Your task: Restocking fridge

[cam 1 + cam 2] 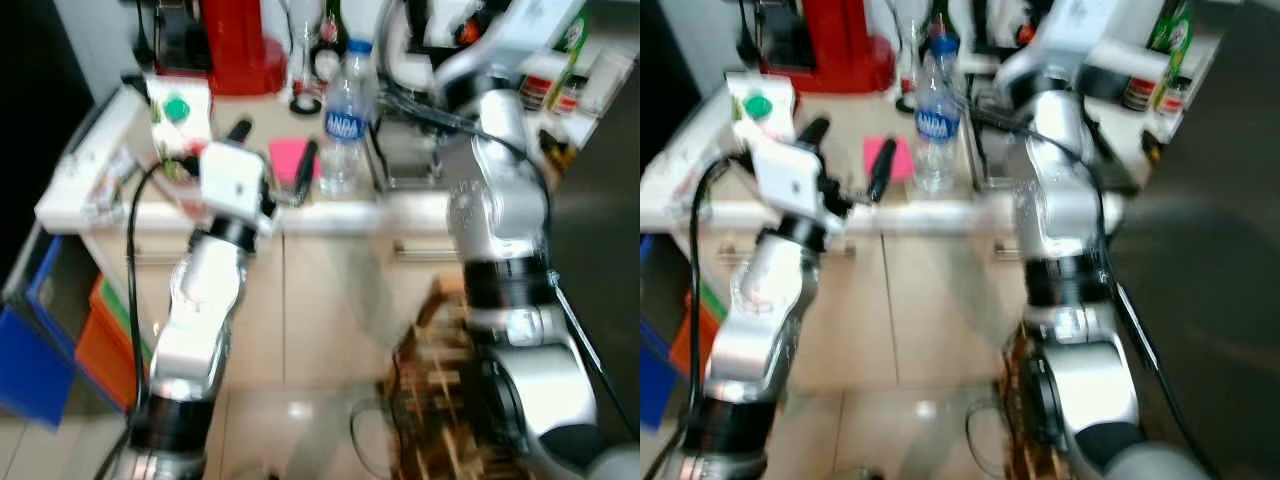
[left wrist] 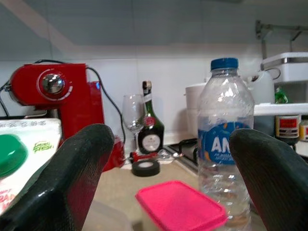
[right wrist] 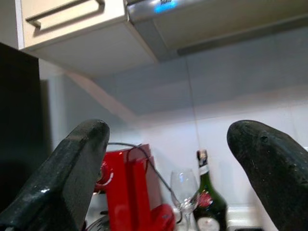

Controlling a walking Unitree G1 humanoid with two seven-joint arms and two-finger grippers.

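Head views blurred. Clear plastic water bottle (image 1: 343,120) with blue cap and blue label stands upright on the worktop (image 1: 255,125), long axis vertical, cap up, near the front edge.

Left end effector (image 1: 273,150) raised over the worktop, fingers spread wide and released, holding nothing. Fingers point toward the back wall. Bottle stands just beyond the fingertips, off toward the right-hand finger (image 2: 274,175); not touching in the head views.

Pink flat lid or container (image 2: 180,204) lies on the worktop between the fingers, just beside the bottle's base.

Right arm (image 1: 500,200) lifted high beside the bottle. Right end effector (image 3: 173,159) angled upward at the underside of a wall cabinet (image 3: 72,29), fingers wide apart, grasping nothing.

Back of worktop: red coffee machine (image 2: 57,108), empty wine glass (image 2: 131,113), dark green bottle (image 2: 150,122) upright with a round label, roll of black tape (image 2: 146,167) lying flat. White carton with green cap (image 1: 177,108) at the left end of the worktop.

Below the worktop: pale cabinet doors (image 1: 300,310); blue and orange bins (image 1: 60,340) on the left; wooden slatted item (image 1: 450,400) low on the right, too blurred to name.
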